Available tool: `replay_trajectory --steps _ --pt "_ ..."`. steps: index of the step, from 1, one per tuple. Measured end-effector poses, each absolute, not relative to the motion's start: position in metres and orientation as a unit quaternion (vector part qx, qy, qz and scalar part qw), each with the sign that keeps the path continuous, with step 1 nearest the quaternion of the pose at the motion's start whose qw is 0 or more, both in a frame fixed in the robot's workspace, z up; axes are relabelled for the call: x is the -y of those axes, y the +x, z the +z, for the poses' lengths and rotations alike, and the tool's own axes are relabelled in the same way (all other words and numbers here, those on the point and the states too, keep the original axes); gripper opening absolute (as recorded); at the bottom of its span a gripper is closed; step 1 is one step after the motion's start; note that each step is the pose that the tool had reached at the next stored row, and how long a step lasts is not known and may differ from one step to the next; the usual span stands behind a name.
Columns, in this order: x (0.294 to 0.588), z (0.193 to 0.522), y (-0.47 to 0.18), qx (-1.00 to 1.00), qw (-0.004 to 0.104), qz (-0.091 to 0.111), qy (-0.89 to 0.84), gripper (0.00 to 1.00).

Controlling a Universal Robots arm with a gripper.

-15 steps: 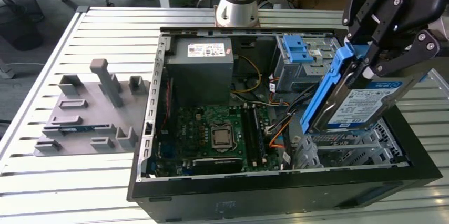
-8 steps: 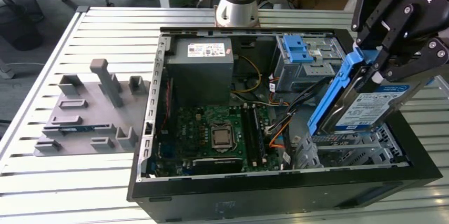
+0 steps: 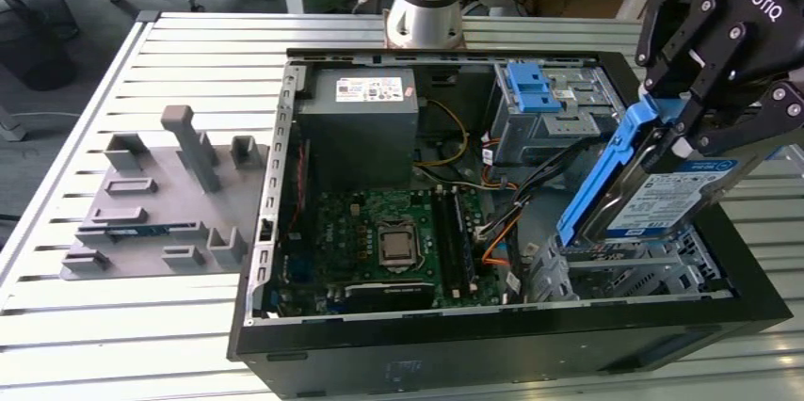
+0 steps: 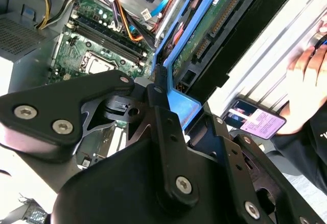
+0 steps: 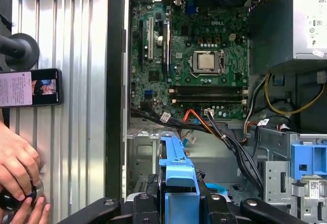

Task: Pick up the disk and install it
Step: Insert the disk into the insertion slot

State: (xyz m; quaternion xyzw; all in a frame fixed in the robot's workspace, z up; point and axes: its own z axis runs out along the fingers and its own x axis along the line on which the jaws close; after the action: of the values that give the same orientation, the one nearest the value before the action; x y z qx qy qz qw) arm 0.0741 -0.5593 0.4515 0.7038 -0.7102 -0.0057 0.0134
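An open black computer case (image 3: 503,344) lies on a slatted metal table (image 3: 188,53), with its green motherboard (image 3: 390,232) exposed. At the exterior view's right, the black gripper (image 3: 703,128) is clamped on the disk (image 3: 666,199). The disk is held on edge, tilted, and seemingly just above the case's corner bay. In the first wrist view, a person's hand (image 5: 18,165) rests near a phone (image 5: 30,87).

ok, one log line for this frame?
pincer: shut on disk | disk: on edge, tilted, lower end at bay of open case | install: not yet seated
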Motion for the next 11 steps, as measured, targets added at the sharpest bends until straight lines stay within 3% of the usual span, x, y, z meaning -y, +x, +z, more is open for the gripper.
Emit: replay_trajectory --steps 11 --pt "0.5592 0.4444 0.0792 0.710 0.013 -0.006 0.704 0.36"
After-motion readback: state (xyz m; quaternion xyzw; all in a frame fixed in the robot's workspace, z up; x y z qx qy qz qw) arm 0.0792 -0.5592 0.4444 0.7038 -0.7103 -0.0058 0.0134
